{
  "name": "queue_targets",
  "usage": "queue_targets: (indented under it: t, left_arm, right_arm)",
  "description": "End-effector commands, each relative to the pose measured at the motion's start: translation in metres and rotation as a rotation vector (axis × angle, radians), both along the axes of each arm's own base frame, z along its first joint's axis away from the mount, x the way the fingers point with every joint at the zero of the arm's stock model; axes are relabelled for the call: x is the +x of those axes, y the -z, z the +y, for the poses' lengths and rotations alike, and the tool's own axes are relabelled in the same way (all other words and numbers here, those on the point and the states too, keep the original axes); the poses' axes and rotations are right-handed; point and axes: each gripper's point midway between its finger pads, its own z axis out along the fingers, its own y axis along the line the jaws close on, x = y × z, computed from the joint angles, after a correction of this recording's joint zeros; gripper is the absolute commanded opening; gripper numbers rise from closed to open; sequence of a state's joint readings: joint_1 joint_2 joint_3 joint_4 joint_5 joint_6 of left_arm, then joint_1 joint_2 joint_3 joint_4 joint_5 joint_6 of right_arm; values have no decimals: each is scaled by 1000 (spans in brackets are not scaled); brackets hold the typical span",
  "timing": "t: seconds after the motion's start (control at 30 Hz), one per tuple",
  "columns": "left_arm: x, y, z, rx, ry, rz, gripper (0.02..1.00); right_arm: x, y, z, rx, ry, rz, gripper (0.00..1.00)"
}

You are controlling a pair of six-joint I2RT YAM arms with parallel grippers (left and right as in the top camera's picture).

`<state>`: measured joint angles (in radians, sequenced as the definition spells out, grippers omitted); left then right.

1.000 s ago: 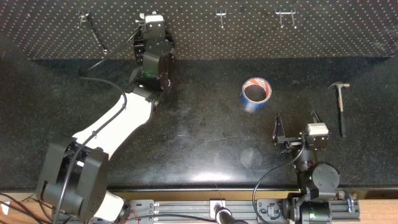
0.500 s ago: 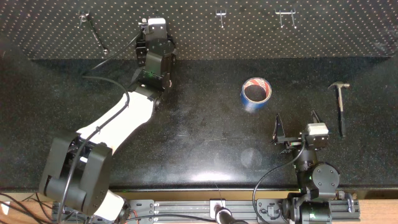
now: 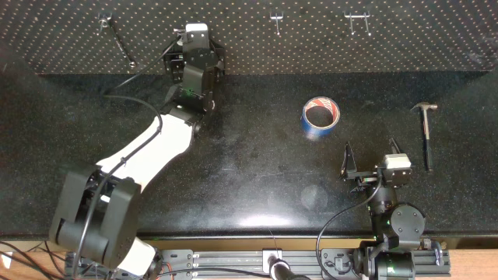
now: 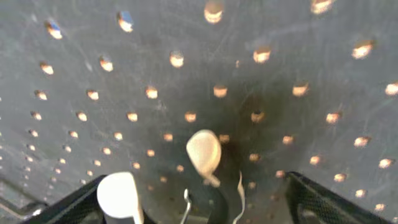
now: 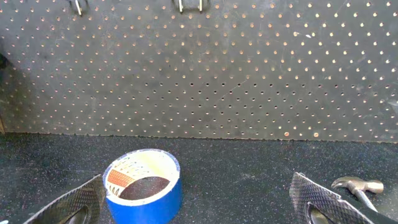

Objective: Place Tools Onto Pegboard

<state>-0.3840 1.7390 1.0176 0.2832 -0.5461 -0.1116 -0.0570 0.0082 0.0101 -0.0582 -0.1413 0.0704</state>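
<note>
Tight against black perforated pegboard (image 3: 311,47), left of its middle: left gripper (image 3: 194,45), jaws wide apart, clamping nothing. Between jaws, against board: pale rounded piece (image 4: 204,154) beside thin wire hook (image 4: 186,200); kind of tool unclear. Hung at board's far left: slim grey metal tool (image 3: 118,43). On black desk (image 3: 249,155) before board: blue tape roll (image 3: 320,117), black-handled metal hammer (image 3: 426,134) toward board's right end. Well apart from board: right gripper (image 3: 370,154), jaws apart, empty.
</note>
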Motion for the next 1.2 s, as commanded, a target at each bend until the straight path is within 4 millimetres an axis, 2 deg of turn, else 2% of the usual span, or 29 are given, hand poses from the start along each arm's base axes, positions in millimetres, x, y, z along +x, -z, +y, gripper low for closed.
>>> queue_targets:
  t: [0.03,0.1,0.17,0.2,0.23,0.3,0.37,0.47,0.57,0.7,0.83,0.9,1.03,1.2]
  left_arm:
    - [-12,-41,1,-47,22,-51,996]
    - [-24,-60,-2,-66,67,-48,996]
    - [-46,-87,-4,-93,125,-47,993]
    - [-63,-105,-1,-103,147,-52,996]
    - [-77,-115,2,-107,159,-48,996]
    - [-119,-132,5,-130,233,-6,996]
    - [-164,-137,11,-158,305,54,996]
    - [-215,-141,33,-223,349,46,996]
    - [-241,-134,57,-242,316,-97,996]
    - [-248,-137,51,-240,413,-453,996]
    - [-246,-135,57,-215,398,-675,996]
    - [-242,-117,67,-213,336,-671,996]
    - [-241,-76,73,-211,301,-637,996]
    - [-240,-21,80,-215,252,-422,993]
  right_arm:
    - [0,1,3,12,-14,-2,976]
    - [0,1,3,12,-14,-2,976]
    - [0,1,3,12,-14,-2,976]
    - [0,1,3,12,-14,-2,976]
    - [0,1,3,12,-14,-2,976]
    - [0,1,3,12,-14,-2,976]
    - [0,1,3,12,-14,-2,976]
    - [0,1,3,12,-14,-2,976]
    - [0,1,3,12,-14,-2,976]
    - [0,1,3,12,-14,-2,976]
    - [0,1,3,12,-14,-2,976]
    - [0,1,3,12,-14,-2,976]
    - [0,1,3,12,-14,-2,976]
    - [0,1,3,12,-14,-2,976]
